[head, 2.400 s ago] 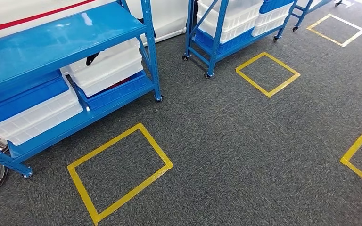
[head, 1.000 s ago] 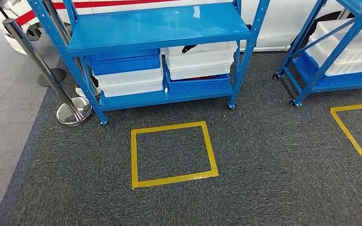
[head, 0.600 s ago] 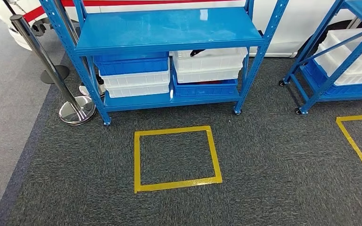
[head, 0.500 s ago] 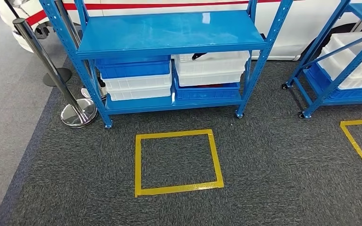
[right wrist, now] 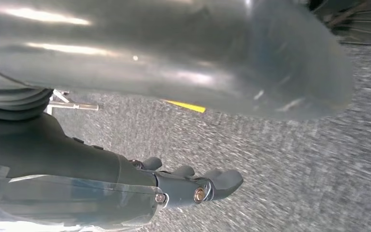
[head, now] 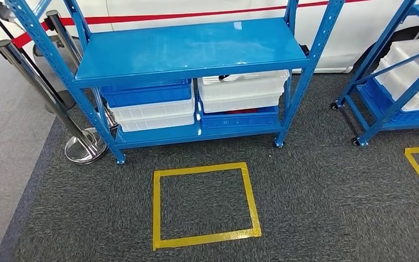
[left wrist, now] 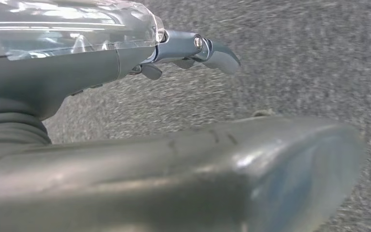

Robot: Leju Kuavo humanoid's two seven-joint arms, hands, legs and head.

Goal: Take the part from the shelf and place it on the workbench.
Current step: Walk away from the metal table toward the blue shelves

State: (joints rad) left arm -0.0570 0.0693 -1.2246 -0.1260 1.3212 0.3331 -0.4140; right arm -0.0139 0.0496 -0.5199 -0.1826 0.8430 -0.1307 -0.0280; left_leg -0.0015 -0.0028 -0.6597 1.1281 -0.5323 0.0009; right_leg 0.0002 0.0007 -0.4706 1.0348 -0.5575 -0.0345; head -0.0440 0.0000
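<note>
blue shelf (head: 191, 49) ahead, yellow tape square (head: 204, 204) on open carpet (head: 327, 196)

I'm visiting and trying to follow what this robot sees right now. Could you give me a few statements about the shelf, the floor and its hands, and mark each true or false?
1. The blue shelf has nothing lying on its top board. True.
2. The lower level holds only blue bins. False: white bins and blue bins are stacked there together.
3. A yellow tape square is marked on the carpet in front of the shelf. True.
4. The left hand holds a part. False: it holds nothing, with grey carpet beyond it.
5. The right hand rests on the shelf. False: it hangs over the carpet, holding nothing.
6. A chrome post stands beside the shelf. True.
</note>
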